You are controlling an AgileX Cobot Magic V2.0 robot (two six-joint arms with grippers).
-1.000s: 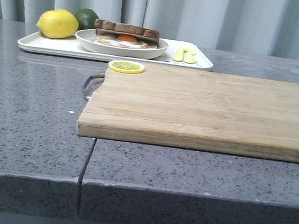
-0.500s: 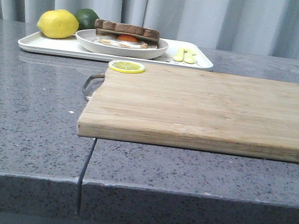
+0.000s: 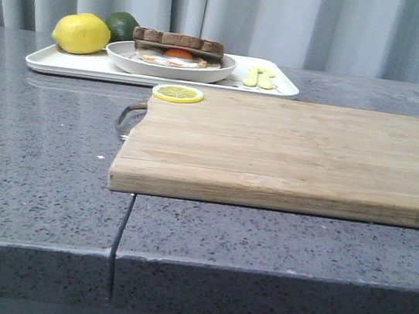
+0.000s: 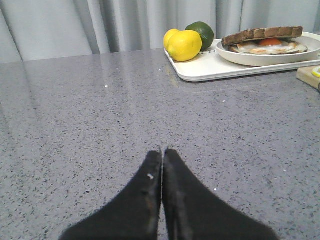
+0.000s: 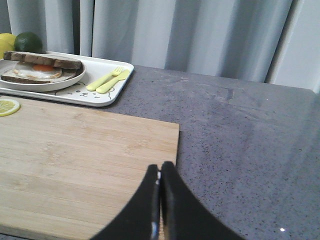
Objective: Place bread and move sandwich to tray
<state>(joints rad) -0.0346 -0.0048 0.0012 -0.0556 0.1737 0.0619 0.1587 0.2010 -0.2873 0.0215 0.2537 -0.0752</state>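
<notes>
Front view first: the shallow round white plate carrying the brown-crusted sandwich (image 3: 176, 48), fried egg and orange yolk peeking out under the top slice, sits on the flat white rectangular tray (image 3: 66, 63) at the far left of the grey speckled countertop (image 3: 39, 149). The square dark-crusted slice of bread (image 3: 178, 41) lies on top of the egg, so by the look of it both steps are done and nothing is left to carry. A yellow lemon (image 3: 81, 34) and a dark green lime (image 3: 122, 24) share the tray, with pale yellow plastic cutlery (image 3: 258, 77) at its right end. The big wooden cutting board (image 3: 288, 152) lies in front of the tray, bare except for a lemon slice (image 3: 177, 93) at its far-left corner. No arm shows here.

Left wrist view: the left gripper (image 4: 162, 152), black fingers pressed together and holding nothing, hangs over open countertop, well apart from the tray. Nothing blocks it.

Right wrist view: the right gripper (image 5: 159, 172), fingers likewise pressed together and empty, hovers at the board's near right edge, the sandwich well away across the wood.
</notes>
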